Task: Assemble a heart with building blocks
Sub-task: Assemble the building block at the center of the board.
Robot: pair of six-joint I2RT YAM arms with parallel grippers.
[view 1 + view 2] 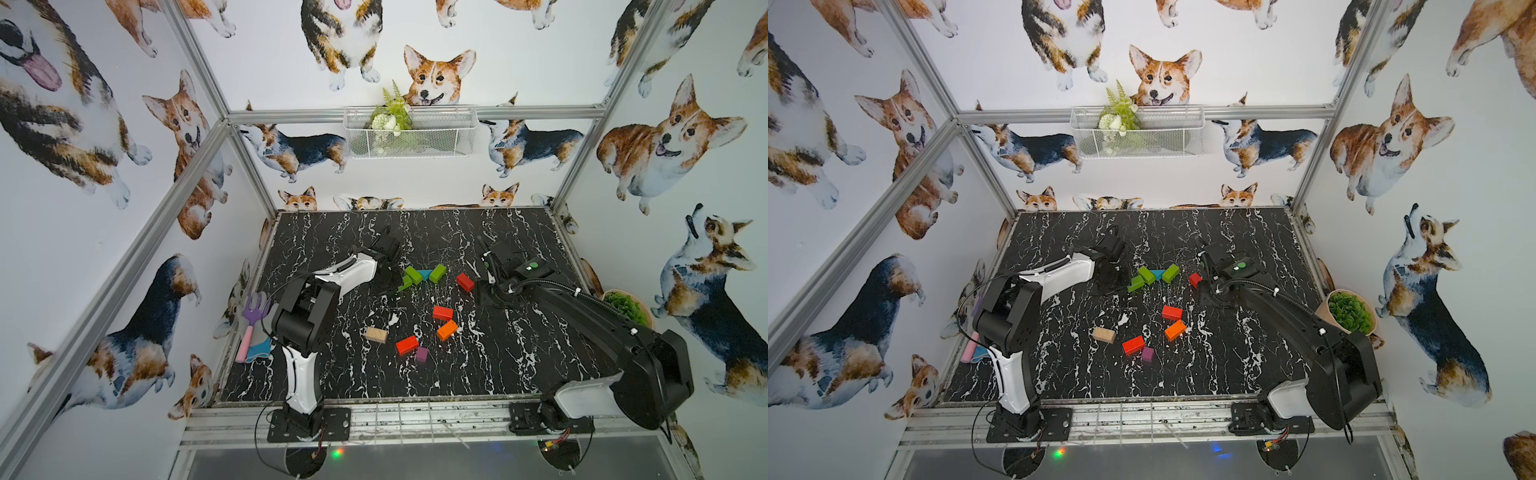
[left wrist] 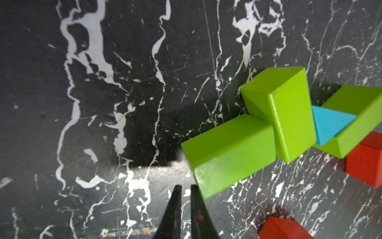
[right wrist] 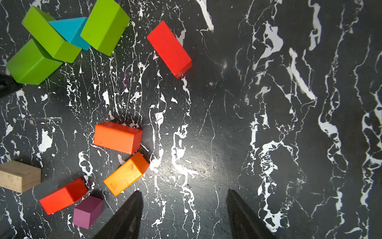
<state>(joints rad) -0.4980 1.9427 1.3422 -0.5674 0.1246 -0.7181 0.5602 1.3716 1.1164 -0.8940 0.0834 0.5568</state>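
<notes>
Left gripper (image 2: 184, 189): jaws together, empty, just beside a green brick (image 2: 229, 153). That brick touches a second green, which meets the teal triangle (image 2: 330, 126) and a third green, at 12 o'clock of the loose ring of blocks (image 1: 442, 312) mid-counter (image 1: 324, 374). Red brick (image 1: 465, 281) at 2, orange (image 1: 447, 330) at 4, purple cube (image 1: 422, 354) at 6, beige (image 1: 376, 335) at 8. Right gripper (image 3: 184, 193): jaws apart, empty, over bare counter near 3.

The left arm (image 1: 353, 270) and right arm (image 1: 582, 307) reach from the desk's (image 1: 519, 353) near edge toward its middle. The left claw (image 2: 185, 187) points down, jaws nearly together and empty — the right claw (image 3: 184, 195) hangs spread, gripping nothing.
</notes>
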